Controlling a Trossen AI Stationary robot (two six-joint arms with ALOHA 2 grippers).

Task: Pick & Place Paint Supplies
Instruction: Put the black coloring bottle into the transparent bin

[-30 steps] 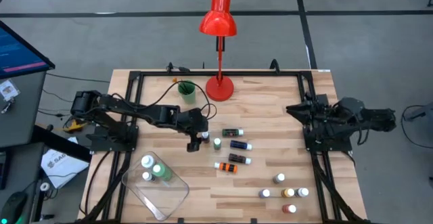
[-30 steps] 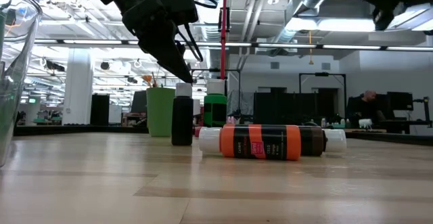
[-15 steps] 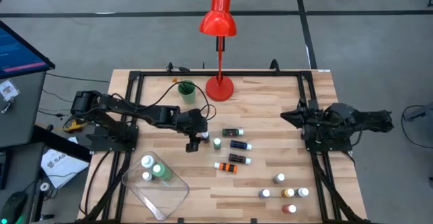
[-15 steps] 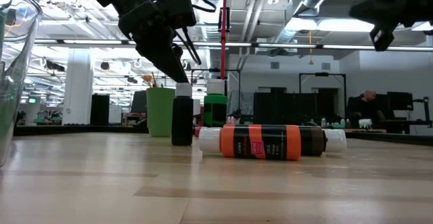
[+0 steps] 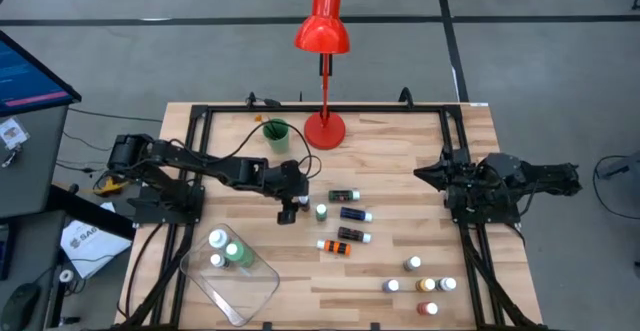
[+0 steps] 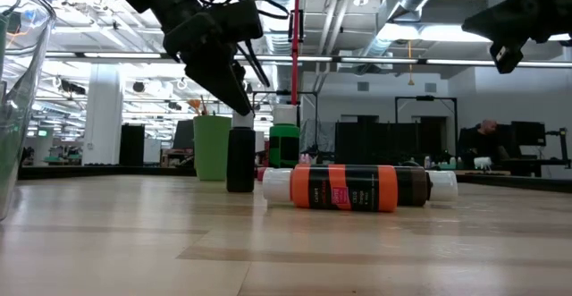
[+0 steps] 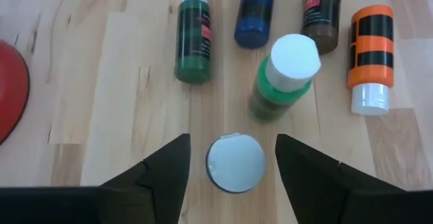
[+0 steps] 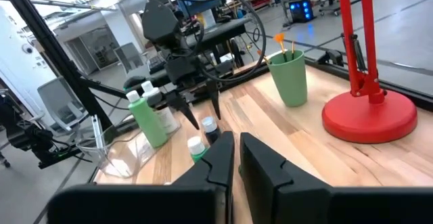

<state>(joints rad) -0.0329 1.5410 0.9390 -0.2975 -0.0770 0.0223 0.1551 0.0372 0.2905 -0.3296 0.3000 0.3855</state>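
While the left gripper point(image 7: 233, 166) straddles an upright white-capped bottle point(image 7: 235, 163) with fingers spread, its body stays hidden beneath the cap. The right gripper point(image 8: 236, 158) hovers pressed together. Three bottles point(image 5: 226, 251) stand in the clear tray point(image 5: 245, 289).

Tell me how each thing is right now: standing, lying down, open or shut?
Left tool: open, either side of the dark bottle.
Dark bottle: standing, capped.
Green bottle: standing, capped.
Orange bottle: lying down.
Dark green bottle: lying down.
Right tool: shut, empty.
Green cup: upright, brushes inside.
Red lamp: standing.
Clear tray: bottles standing in it.
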